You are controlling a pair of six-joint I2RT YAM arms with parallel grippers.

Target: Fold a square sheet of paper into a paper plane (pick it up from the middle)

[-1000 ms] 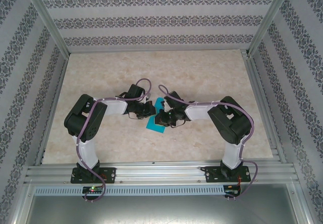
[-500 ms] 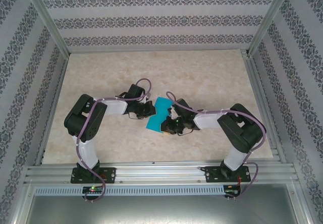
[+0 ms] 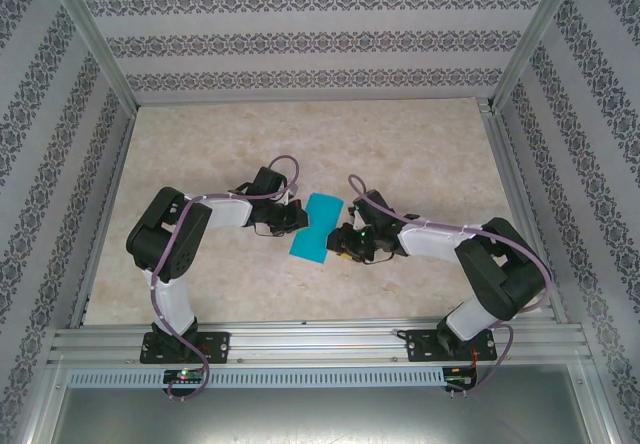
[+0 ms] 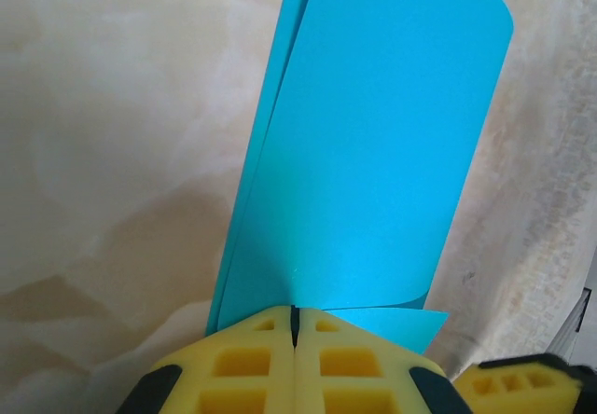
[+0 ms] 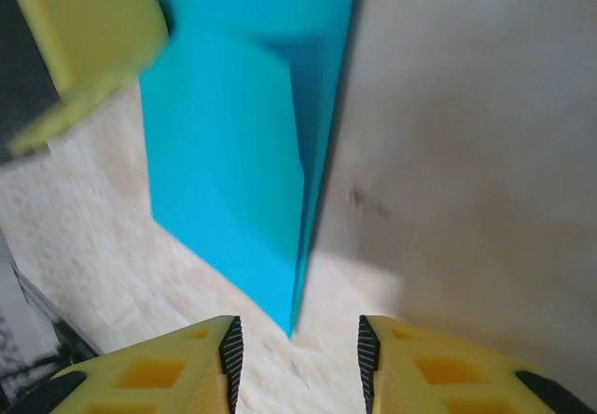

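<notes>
**Right gripper (image 3: pixel 345 244) backs away from the square sheet of paper (image 3: pixel 316 226)**

Drawn back toward its own side since a second ago, it now sits just beside the sheet, fingers spread wide and empty. The sheet lies folded over on the table (image 3: pixel 420 144), one edge pinched tight by the left gripper (image 4: pixel 292 313).

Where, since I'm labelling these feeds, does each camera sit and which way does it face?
Top external: above, behind the bases, looking down on the beige table; both arms show.
Left wrist: along shut left fingers clamping the folded teal-blue paper sheet.
Right wrist: past open right fingers toward that sheet's corner.
All share the sheet.
</notes>
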